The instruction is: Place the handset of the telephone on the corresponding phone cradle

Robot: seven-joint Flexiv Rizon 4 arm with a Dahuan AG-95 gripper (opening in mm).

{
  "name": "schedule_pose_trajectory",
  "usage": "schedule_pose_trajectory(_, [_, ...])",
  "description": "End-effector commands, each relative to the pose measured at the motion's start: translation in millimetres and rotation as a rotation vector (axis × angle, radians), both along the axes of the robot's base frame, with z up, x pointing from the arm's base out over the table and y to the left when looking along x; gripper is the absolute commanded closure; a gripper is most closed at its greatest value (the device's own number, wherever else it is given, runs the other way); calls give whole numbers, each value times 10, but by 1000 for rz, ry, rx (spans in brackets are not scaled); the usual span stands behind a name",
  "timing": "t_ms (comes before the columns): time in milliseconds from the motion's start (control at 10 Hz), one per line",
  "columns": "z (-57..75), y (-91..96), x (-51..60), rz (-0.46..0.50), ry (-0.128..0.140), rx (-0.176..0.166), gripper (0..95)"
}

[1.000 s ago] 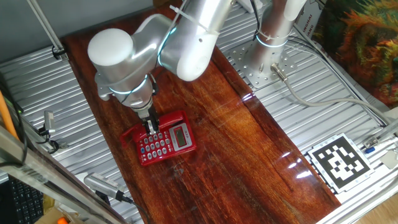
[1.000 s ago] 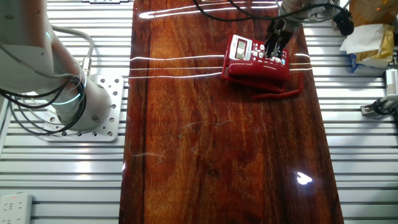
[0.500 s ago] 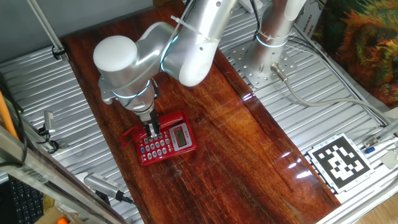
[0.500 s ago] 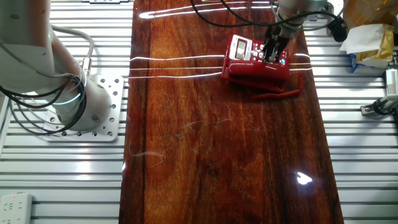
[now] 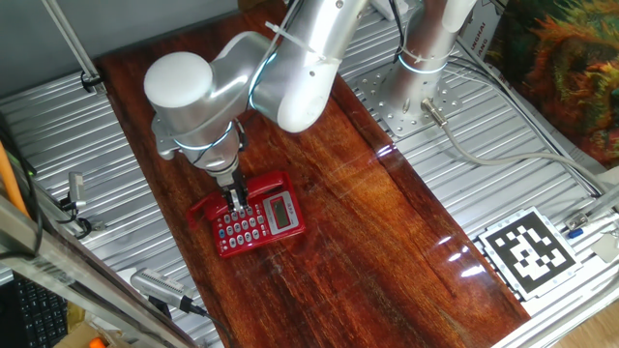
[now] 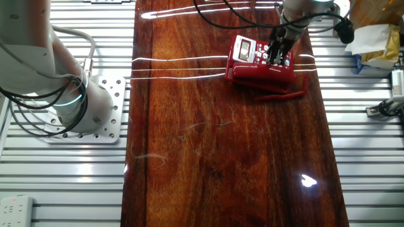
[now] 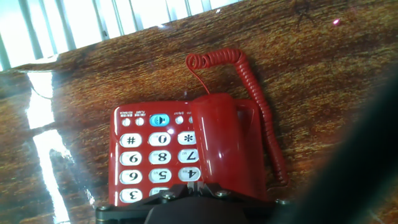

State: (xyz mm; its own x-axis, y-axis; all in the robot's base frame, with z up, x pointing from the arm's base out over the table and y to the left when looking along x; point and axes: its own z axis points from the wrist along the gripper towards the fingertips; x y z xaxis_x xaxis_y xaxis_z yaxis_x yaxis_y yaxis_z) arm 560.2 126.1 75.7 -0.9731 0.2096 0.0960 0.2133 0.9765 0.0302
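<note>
The dark wooden table [image 5: 387, 222] carries the phone cradle [image 5: 273, 220], near its edge. The handset [image 7: 227, 146] lies along 1 side of the cradle, beside the keypad, in its recessed strip. Its coiled cord [image 7: 249, 81] rests on the wood next to it. The gripper [image 5: 235, 201] stands above the keypad, beside the handset; I cannot tell if its fingers are apart or clamped.

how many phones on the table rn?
1. The phone cradle sits near the table edge, with the handset lying along its side by the keypad. Nothing suggests another is hidden.
</note>
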Motion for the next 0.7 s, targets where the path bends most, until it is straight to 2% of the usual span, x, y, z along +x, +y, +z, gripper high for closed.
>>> schedule_pose_trajectory(100, [-7, -7, 7, -1, -2, -1, 950])
schedule_pose_trajectory(700, [-50, -66, 9, 1, -2, 0, 950])
